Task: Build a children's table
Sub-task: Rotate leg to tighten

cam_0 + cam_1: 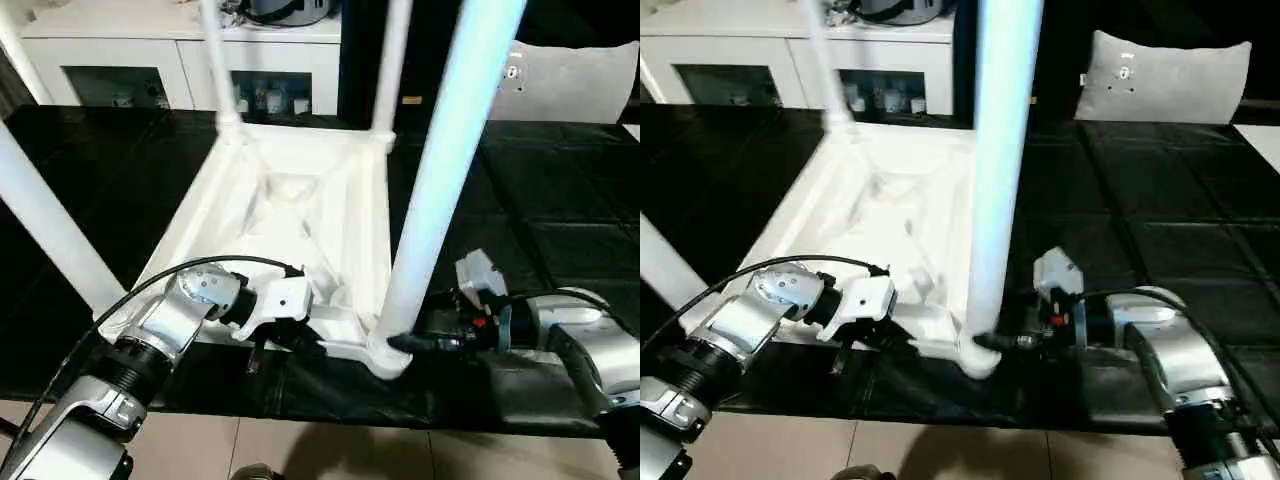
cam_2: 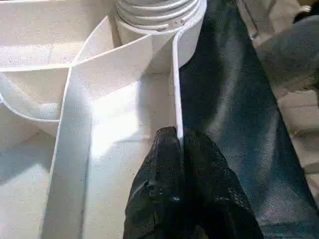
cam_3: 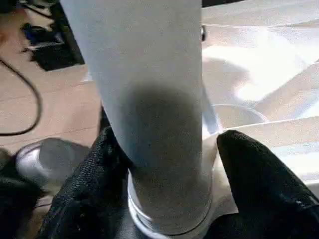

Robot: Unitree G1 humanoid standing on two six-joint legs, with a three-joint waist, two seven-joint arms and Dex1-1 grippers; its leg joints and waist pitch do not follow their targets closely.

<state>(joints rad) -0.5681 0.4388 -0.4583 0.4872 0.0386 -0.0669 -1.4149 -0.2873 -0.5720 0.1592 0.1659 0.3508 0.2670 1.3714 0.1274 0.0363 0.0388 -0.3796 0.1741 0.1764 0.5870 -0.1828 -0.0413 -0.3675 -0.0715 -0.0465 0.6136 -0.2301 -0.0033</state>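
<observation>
The left gripper (image 2: 179,144) has its fingers pinched on the upturned tabletop's (image 1: 290,200) near rim. The right gripper's (image 3: 164,164) fingers straddle the near-right leg (image 1: 440,170) at its socket, touching it.

Overhead room light falls brightly on the white tabletop (image 1: 290,200), whose ribs cast soft grey shadows, while the black mat (image 1: 560,200) around it stays dark with faint sheen. The near leg (image 1: 450,150) looks bluish, washed out and soft. In the right wrist view the leg (image 3: 149,99) carries a dark shadow patch.
</observation>
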